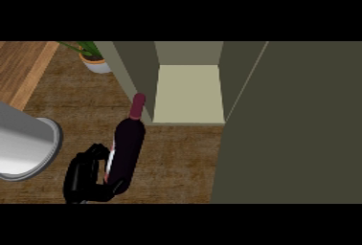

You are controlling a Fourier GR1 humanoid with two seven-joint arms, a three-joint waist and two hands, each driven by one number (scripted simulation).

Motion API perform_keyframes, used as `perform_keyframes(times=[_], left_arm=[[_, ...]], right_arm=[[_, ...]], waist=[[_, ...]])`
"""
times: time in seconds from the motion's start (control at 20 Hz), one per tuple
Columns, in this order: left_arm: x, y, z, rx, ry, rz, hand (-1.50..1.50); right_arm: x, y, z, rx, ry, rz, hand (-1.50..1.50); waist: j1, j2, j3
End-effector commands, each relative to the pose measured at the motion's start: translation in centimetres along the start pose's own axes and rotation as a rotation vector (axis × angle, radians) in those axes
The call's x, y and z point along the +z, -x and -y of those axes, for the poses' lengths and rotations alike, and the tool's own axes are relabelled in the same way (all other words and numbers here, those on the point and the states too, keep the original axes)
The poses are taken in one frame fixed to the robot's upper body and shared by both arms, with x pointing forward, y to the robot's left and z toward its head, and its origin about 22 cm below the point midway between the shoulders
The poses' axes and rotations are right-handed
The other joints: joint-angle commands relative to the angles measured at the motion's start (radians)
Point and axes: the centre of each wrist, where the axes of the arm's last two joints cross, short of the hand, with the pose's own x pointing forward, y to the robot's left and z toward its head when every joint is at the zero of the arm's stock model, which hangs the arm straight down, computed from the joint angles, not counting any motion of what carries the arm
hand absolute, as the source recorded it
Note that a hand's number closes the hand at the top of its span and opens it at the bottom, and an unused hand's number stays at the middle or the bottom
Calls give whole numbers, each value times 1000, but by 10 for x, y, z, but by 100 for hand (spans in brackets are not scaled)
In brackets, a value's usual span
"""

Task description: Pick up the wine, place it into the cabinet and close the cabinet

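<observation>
One smooth grey cylindrical vessel at far left, above grainy brown wooden counter. One potted plant, white pot, at back. One black left hand, fingers curled round lower body of one wine bottle: dark glass, burgundy foil neck, slanted, cap at opening's lower left corner, body outside. One olive cabinet, pale flat shelf. One flat door, open, at right.

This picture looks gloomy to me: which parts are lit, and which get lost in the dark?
Head view: the cabinet's inner shelf is a bright patch; its open door is flat dull olive; the wine bottle is so dark its base blends into the black left hand curled round it; the grey vessel shows a soft sheen, no hard glare.
</observation>
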Motion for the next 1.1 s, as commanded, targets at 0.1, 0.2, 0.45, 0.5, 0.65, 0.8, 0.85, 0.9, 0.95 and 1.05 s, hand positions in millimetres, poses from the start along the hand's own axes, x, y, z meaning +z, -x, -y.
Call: perform_keyframes(times=[0.1,0.2,0.45,0.5,0.65,0.8,0.85,0.9,0.95,1.05], left_arm=[[3,-51,31,-1,6,23,150],[7,-67,56,3,8,40,150],[2,-79,83,-1,39,54,150],[-9,-70,92,12,29,32,150],[-18,-73,90,-12,44,37,150],[-46,-88,122,-8,61,24,150],[-36,-88,138,-15,71,39,150],[-46,-94,148,-17,69,27,150],[-64,-97,143,-11,70,50,150],[-53,-86,152,-13,61,11,150]], right_arm=[[13,-31,-3,26,6,58,-150],[9,-15,3,15,14,52,-150],[17,-21,6,23,6,65,-150],[18,3,0,19,29,51,-150],[9,-20,1,16,20,59,-150],[12,-17,-2,22,34,60,-150],[7,-19,11,20,34,78,-150],[13,2,10,20,44,67,-150],[18,-20,12,30,24,76,-150],[14,-31,2,29,18,60,-150]], waist=[[-2,2,-1],[0,1,0],[-6,3,-1],[-9,4,-1],[-6,5,-1],[-11,5,-1],[-9,5,-1],[-12,5,-1],[-15,5,-1],[-12,5,-2]])
